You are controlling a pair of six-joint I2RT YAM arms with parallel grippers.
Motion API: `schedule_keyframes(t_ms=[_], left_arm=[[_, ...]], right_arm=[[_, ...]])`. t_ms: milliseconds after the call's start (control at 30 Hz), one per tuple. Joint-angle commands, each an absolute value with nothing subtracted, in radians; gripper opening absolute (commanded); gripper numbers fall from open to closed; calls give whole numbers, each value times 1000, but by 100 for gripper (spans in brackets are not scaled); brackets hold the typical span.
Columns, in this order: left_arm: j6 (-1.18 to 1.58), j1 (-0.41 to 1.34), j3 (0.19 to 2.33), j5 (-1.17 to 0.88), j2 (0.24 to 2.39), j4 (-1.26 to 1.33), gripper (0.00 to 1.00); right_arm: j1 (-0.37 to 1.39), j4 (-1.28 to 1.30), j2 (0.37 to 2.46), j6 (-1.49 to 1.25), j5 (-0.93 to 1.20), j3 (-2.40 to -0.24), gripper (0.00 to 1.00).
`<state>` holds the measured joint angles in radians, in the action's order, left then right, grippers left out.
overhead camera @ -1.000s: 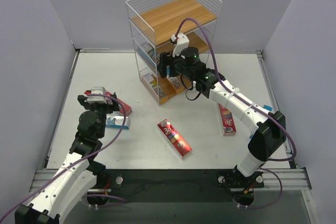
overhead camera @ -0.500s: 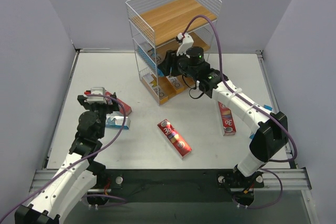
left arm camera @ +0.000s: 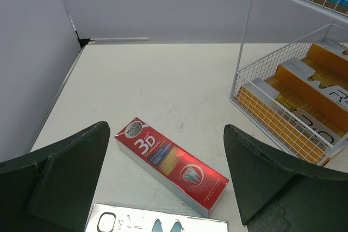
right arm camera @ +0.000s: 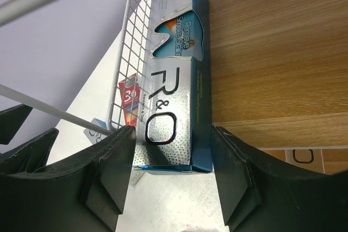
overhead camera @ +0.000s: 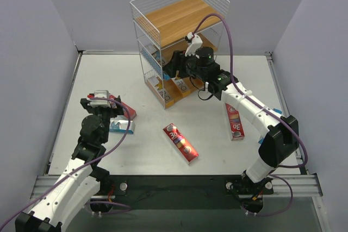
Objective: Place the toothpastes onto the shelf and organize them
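**Shelf** (overhead camera: pixel 179 23): three wooden boards in white wire, standing at the far middle of the table (overhead camera: pixel 217 161).

**Right gripper** (right arm camera: pixel 173 134): inside the middle tier. Its fingers (right arm camera: pixel 117 172) flank the near end of a teal carton (right arm camera: pixel 176 80) that lies flat on the board, with one long side against the wire wall (right arm camera: pixel 130 36). You cannot tell whether the fingers press the carton or stand just off it. On the carton's other side you have bare wood.

**Left gripper** (left arm camera: pixel 166 129): spread wide and holding nothing, above a red carton (left arm camera: pixel 171 165) that lies flat near the left wall. You have open tabletop between this carton and the shelf.

**Loose on the table:**
- A second red carton (overhead camera: pixel 181 143) lies at the centre with room all round.
- A third red carton (overhead camera: pixel 235 123) lies partly under the right arm.
- A teal-and-white carton (overhead camera: pixel 120 127) lies just beside the left arm.

**Hard to make out:** the orange cartons (left arm camera: pixel 293 110) in the bottom tier show through the open front, at least two of them, but are cut by the frame edge, so you cannot count them all. From above, the right gripper hides most of the middle tier.
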<state>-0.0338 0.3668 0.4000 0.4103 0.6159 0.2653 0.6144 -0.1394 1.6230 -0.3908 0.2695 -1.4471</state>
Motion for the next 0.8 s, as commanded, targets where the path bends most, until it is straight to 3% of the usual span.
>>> schedule_keyframes(t_ms=[0,367,600,767], left_arm=[[-26,371,403,396,609,298,97],[-28,373,403,394,612,296,97],[-5,373,406,416,624,292,97],[177,373,446,506,653,203,97]], right_arm=[[624,-216,1585,-431,344,-1460,57],[600,-230,1563,-449,365,-1450,56],[571,-146,1473,-397,295,-1396,81],[568,-40,1369,-330,177,-1309,91]])
